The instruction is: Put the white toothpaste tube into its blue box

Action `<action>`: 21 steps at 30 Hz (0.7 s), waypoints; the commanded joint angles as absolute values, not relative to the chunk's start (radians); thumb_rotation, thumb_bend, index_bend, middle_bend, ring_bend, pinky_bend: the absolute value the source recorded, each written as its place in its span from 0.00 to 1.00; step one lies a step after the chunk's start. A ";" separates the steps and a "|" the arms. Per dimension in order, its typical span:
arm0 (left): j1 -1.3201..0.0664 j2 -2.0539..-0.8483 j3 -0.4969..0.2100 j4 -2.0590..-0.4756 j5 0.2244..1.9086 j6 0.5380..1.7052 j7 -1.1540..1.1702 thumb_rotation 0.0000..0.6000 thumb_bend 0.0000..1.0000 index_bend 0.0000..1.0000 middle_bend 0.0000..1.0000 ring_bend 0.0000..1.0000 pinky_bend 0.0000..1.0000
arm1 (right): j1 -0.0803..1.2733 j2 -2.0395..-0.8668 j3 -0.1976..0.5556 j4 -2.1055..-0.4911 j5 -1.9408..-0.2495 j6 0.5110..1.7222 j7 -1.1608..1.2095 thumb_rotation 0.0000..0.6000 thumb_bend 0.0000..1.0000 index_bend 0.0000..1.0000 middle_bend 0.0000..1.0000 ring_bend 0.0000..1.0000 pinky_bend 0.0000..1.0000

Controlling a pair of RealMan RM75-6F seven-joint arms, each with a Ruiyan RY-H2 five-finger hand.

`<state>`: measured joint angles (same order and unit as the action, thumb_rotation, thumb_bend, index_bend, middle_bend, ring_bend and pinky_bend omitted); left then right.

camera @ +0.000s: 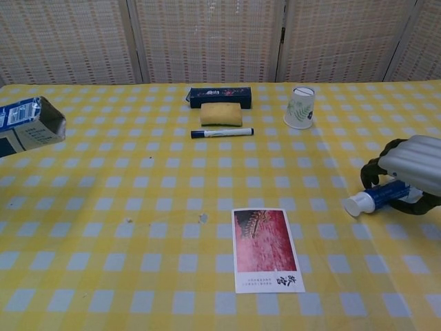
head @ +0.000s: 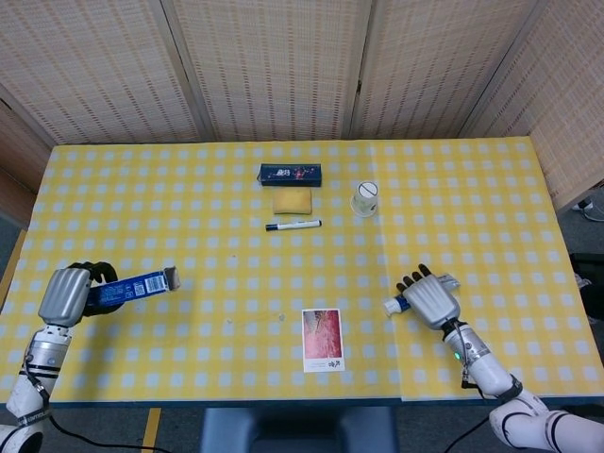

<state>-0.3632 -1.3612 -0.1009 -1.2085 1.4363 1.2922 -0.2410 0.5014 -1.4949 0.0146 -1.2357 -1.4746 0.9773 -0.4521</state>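
Right robot hand [head: 432, 299]: we see it low on the worktop [head: 472, 208], near the right front. Its fingers [camera: 375, 171] curl over the white toothpaste tube [camera: 375, 199] and wrap around it.
White toothpaste tube: it lies on the worktop under our right robot hand. Its white cap sticks out toward the middle of the worktop. The rest is blue and white and mostly hidden by the hand.
Left robot hand [head: 64, 294]: it is at the far left edge and holds the blue box [head: 137, 287] by one end.
Blue box: it is up in the air, off the worktop. Its free end points toward the middle of the worktop, and we cannot tell for sure if that end is open. The box and the tube are well apart.
Photo card [head: 323, 340]: it lies flat near the front, between the two hands, closer to the tube.
Paper cup [head: 365, 198]: it stands at the back, right of the middle.
Marker pen [head: 293, 226]: it lies flat, just in front of the yellow sponge [head: 293, 202].
Dark blue box [head: 291, 174]: it lies just behind the sponge.
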 commanded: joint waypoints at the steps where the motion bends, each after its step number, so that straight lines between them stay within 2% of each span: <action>1: -0.363 -1.360 -0.104 -1.202 1.434 1.293 -0.241 1.00 0.20 0.62 0.63 0.54 0.50 | 0.503 -1.512 0.010 -1.214 -1.482 0.987 -0.458 1.00 0.43 0.42 0.40 0.34 0.22; 5: -0.363 -1.357 -0.105 -1.196 1.433 1.288 -0.246 1.00 0.21 0.62 0.63 0.54 0.50 | 0.502 -1.532 0.008 -1.186 -1.488 1.004 -0.453 1.00 0.43 0.42 0.40 0.35 0.22; 8: -0.364 -1.356 -0.105 -1.192 1.432 1.284 -0.247 1.00 0.21 0.62 0.63 0.54 0.50 | 0.499 -1.552 0.010 -1.161 -1.499 1.032 -0.451 1.00 0.43 0.46 0.43 0.38 0.26; 12: -0.365 -1.356 -0.106 -1.190 1.431 1.280 -0.245 1.00 0.21 0.62 0.63 0.54 0.50 | 0.492 -1.583 0.010 -1.112 -1.531 1.092 -0.452 1.00 0.43 0.61 0.55 0.52 0.45; 16: -0.363 -1.351 -0.110 -1.198 1.426 1.278 -0.260 1.00 0.21 0.62 0.63 0.54 0.50 | 0.485 -1.610 0.007 -1.059 -1.565 1.153 -0.448 1.00 0.43 0.77 0.67 0.62 0.58; 21: -0.358 -1.346 -0.111 -1.204 1.422 1.280 -0.258 1.00 0.21 0.62 0.63 0.54 0.50 | 0.482 -1.610 0.017 -1.043 -1.608 1.245 -0.304 1.00 0.44 0.83 0.73 0.66 0.62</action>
<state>-0.3591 -1.3468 -0.1113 -1.2019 1.4228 1.2798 -0.2590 0.4852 -1.6086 0.0107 -1.0519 -1.5799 1.1922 -0.3841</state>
